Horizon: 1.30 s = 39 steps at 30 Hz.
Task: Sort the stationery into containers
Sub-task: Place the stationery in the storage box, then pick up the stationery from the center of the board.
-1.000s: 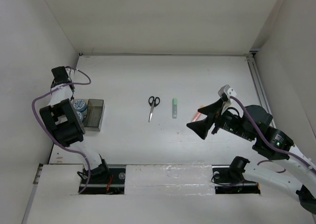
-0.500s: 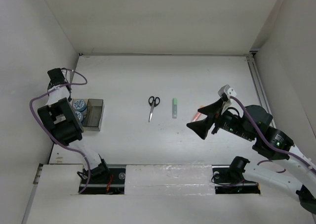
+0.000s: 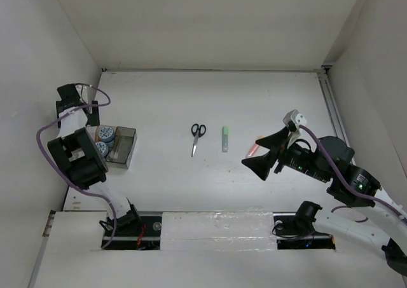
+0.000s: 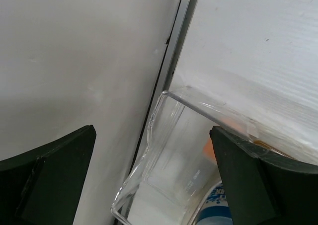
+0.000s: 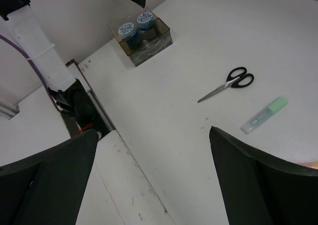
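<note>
The left jaws are wide apart and hold nothing, right over the clear plastic bin at the left edge of the white counter. The bin holds 2 round blue-and-white rolls. The right jaws are wide apart and empty, near the orange-pink highlighter, and the black-handled scissors and the green-capped grey pen lie mid-counter.
</note>
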Tool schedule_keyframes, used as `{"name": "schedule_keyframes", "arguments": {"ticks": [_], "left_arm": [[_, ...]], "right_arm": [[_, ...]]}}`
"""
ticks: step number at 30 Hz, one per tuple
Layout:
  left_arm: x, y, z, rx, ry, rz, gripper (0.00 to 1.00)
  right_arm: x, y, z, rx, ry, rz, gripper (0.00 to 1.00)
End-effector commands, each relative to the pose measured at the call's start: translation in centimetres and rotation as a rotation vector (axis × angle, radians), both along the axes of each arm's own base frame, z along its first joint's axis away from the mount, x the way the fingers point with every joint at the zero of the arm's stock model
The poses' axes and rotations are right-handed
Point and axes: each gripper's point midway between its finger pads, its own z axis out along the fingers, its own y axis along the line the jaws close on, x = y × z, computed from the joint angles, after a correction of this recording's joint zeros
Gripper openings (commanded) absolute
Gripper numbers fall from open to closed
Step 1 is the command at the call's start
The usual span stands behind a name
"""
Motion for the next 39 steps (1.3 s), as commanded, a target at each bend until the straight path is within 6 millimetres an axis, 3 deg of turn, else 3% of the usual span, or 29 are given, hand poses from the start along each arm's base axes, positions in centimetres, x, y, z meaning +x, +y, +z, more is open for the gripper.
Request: {"name": "schedule_keyframes", "arguments": {"ticks": [1,5,6,8,9,11,12,14,15,17,18,19,20,21,22,23,25,27,30,33,34,38,39], "left_arm": [[3.0,-0.9,9.0,0.021,-0.237,-0.034,1.0],[5.3,-4.8,13.4,-0.005,-0.341,-0.116,1.0],[6.0,-7.3,14.6,-0.007,-0.363,-0.16,1.0],[6.8,-10.0,16.5,0.014,-0.407,-0.171,1.0],[7.6,-13.9,17.0,0.013,-0.42,-0.225,1.0],[7.5,-16.8,19.4,-0.011,-0.484,-0.152,1.0],[7.0,-20.9,19.1,-0.117,-0.474,-0.178,1.0],[5.8,-24.6,19.5,-0.267,-0.475,-0.215,1.0],[5.1,-26.2,19.0,-0.357,-0.457,-0.248,1.0],[2.4,-29.9,21.0,-0.543,-0.525,-0.372,1.0],[0.8,-30.8,18.6,-0.592,-0.495,-0.391,1.0],[-0.3,-31.6,19.0,-0.648,-0.537,-0.4,1.0],[-2.3,-32.5,23.0,-0.682,-0.685,-0.486,1.0],[-3.4,-32.8,23.3,-0.706,-0.717,-0.501,1.0],[-4.5,-33.0,22.0,-0.734,-0.711,-0.493,1.0],[-6.2,-33.3,23.7,-0.757,-0.769,-0.519,1.0],[-7.7,-33.8,23.7,-0.79,-0.775,-0.539,1.0],[-9.4,-34.1,25.4,-0.809,-0.835,-0.567,1.0],[-9.7,-33.4,25.4,-0.788,-0.837,-0.526,1.0],[-8.2,-31.4,25.8,-0.69,-0.816,-0.441,1.0],[-7.4,-32.1,24.6,-0.719,-0.746,-0.448,1.0],[-7.0,-35.9,24.1,-0.913,-0.673,-0.575,1.0],[-7.2,-36.4,22.4,-0.997,-0.631,-0.555,1.0]], "right_arm": [[-0.7,0.3,2.1,0.05,-0.049,0.041,1.0],[-0.8,0.4,2.6,0.065,-0.06,0.05,1.0],[-0.8,0.5,2.1,0.058,-0.054,0.05,1.0],[-0.4,0.3,2.4,0.064,-0.062,0.026,1.0],[0.0,0.4,2.1,0.056,-0.057,0.011,1.0],[0.8,-0.2,1.8,0.04,-0.051,-0.046,1.0],[1.5,-0.6,1.6,0.025,-0.045,-0.088,1.0],[1.9,-1.0,1.3,0.018,-0.033,-0.126,1.0],[2.3,-0.9,1.0,0.009,-0.028,-0.139,1.0],[2.9,-1.3,0.7,-0.016,-0.017,-0.179,1.0],[3.2,-1.4,0.6,-0.028,-0.011,-0.192,1.0],[3.4,-1.6,0.6,-0.03,-0.012,-0.209,1.0],[3.6,-1.8,0.6,-0.026,-0.008,-0.231,1.0],[4.0,-2.3,0.4,-0.036,-0.006,-0.265,1.0],[4.2,-2.5,0.8,-0.023,-0.006,-0.284,1.0],[4.5,-2.9,0.6,-0.026,0.006,-0.316,1.0],[5.1,-3.6,0.2,-0.027,0.015,-0.375,1.0],[5.9,-3.3,-0.7,-0.039,0.042,-0.409,1.0],[7.2,-4.0,-1.6,-0.076,0.053,-0.496,1.0],[8.2,-5.9,-0.7,-0.077,0.039,-0.615,1.0],[8.3,-6.2,-0.3,-0.062,0.038,-0.637,1.0],[9.1,-7.2,1.5,-0.061,0.022,-0.718,1.0],[9.3,-7.4,2.6,-0.048,0.016,-0.732,1.0]]}}
